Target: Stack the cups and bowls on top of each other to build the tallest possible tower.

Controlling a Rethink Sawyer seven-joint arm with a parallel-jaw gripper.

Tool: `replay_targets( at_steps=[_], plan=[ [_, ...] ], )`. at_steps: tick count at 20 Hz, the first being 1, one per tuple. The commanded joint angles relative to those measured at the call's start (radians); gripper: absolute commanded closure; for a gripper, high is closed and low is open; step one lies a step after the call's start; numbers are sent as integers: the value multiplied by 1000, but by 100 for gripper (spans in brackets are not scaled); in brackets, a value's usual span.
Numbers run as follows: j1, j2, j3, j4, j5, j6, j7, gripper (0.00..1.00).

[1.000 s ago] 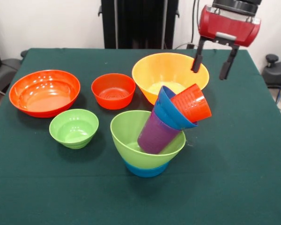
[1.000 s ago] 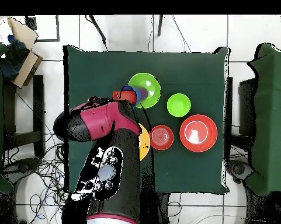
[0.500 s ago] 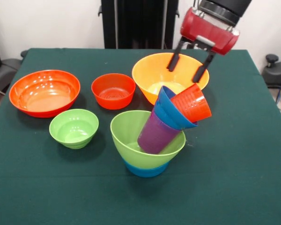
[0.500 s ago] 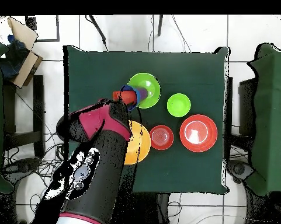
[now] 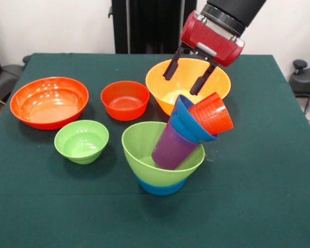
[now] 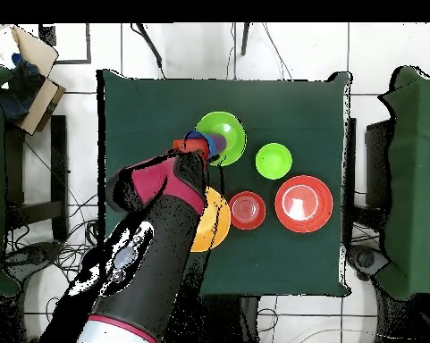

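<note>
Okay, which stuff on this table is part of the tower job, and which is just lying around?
Job:
leaning tower of plastic pieces
large yellow-orange plastic bowl
large red-orange plastic bowl
medium red-orange plastic bowl
small light green plastic bowl
open claw

Lying about:
cardboard box beside the table

Your claw (image 5: pixel 185 78) has swung from two o'clock toward twelve, gliding level and open-fingered close behind the top of the leaning tower.
</note>
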Motion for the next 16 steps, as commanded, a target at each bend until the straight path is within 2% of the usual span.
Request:
replay_targets(
  at_steps=[1, 8, 16],
  plan=[
    [6, 57, 46, -43, 82, 88, 194, 0],
    [35, 65, 27, -39, 133, 111, 190, 0],
    [95, 94, -34, -61, 189, 194, 208, 0]
  ],
)
